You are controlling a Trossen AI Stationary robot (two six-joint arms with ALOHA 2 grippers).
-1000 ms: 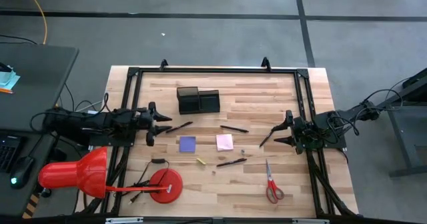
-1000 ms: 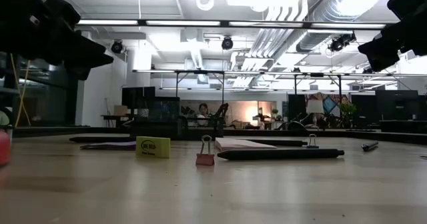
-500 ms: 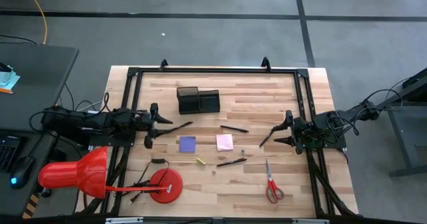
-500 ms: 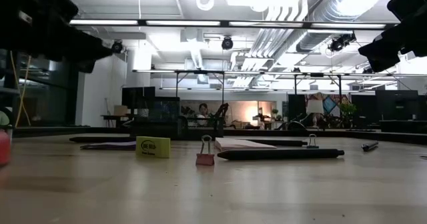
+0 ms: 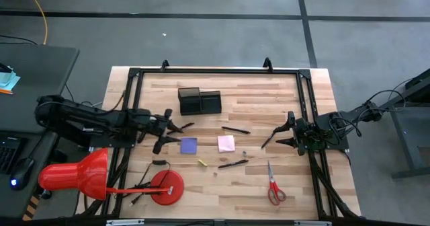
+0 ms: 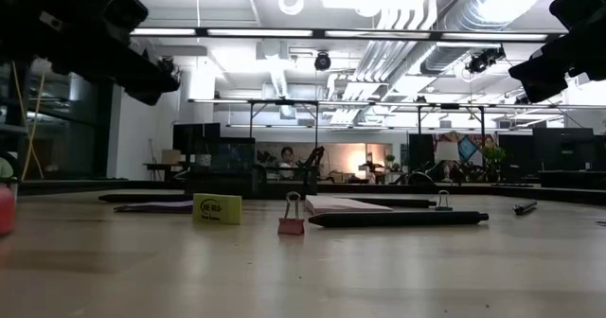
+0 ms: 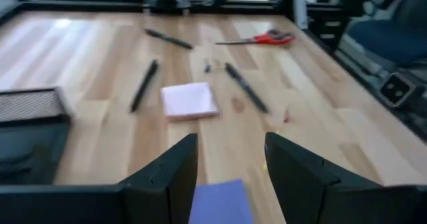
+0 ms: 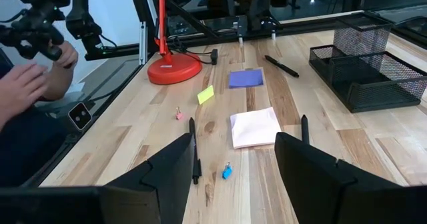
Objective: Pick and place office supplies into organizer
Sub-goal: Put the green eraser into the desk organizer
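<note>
We note a black mesh organizer [image 5: 199, 101], purple sticky pad [image 5: 189, 145], pink sticky pad [image 5: 226, 142], red-handled scissors [image 5: 274, 185], black pens [image 5: 233, 163], red lamp [image 5: 74, 173].

An open-plan lab: bare ducts [image 6: 445, 20] overhead, strip lights, taped concrete floor [image 5: 201, 31], far desks with monitors [image 6: 194, 136]

The left arm is stretched in from the left edge of the high view, its wrist bent and the left gripper [image 5: 172, 133] held left of centre with its fingers [image 7: 175, 173] parted. The right arm is folded at the right of the frame, the right gripper [image 5: 278, 136] held with its fingers [image 8: 303, 169] spread apart and nothing between them.
</note>
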